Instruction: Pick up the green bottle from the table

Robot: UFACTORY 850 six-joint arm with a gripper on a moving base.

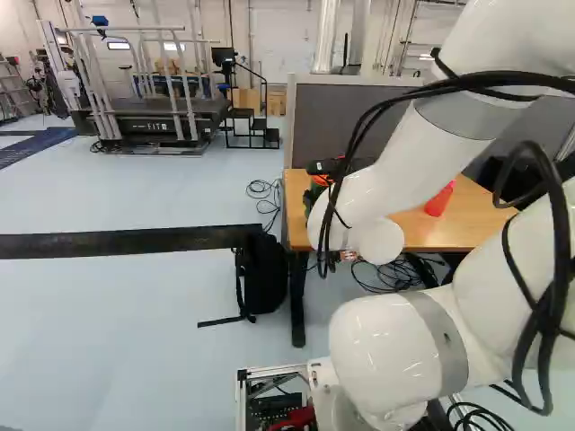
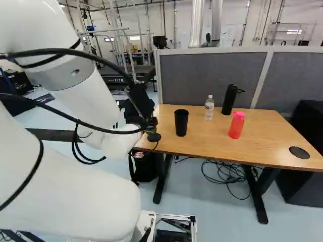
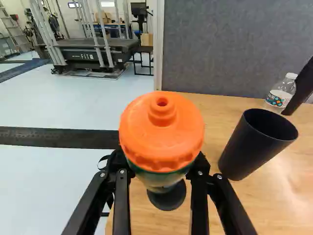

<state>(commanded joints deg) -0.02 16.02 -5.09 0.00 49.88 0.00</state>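
Green bottle (image 3: 161, 178), orange-lidded, at the left end of the wooden table (image 2: 212, 146). Gripper (image 2: 145, 110) at the bottle, closed to about its width just under the lid (image 3: 161, 132); its hold cannot be told, the lid hiding it. Right: black cup (image 2: 181, 123). Far: grey partition (image 2: 212, 73). Left: pale floor (image 1: 117, 332), treadmill (image 1: 162, 127).

Bottle (image 3: 163, 137) has a bright orange lid, with a green band right under it. Gripper (image 3: 161, 171) is black, arm (image 1: 391, 350) glossy white with grey bands. Table (image 2: 202, 146) is warm orangey-brown wood grain, divider (image 2: 212, 73) speckled grey. Cup (image 2: 181, 122) is plain black, and the other bottle (image 2: 236, 126) is red with a pinker top. Floor's (image 1: 108, 332) pale blue, backpack (image 1: 265, 274) black.
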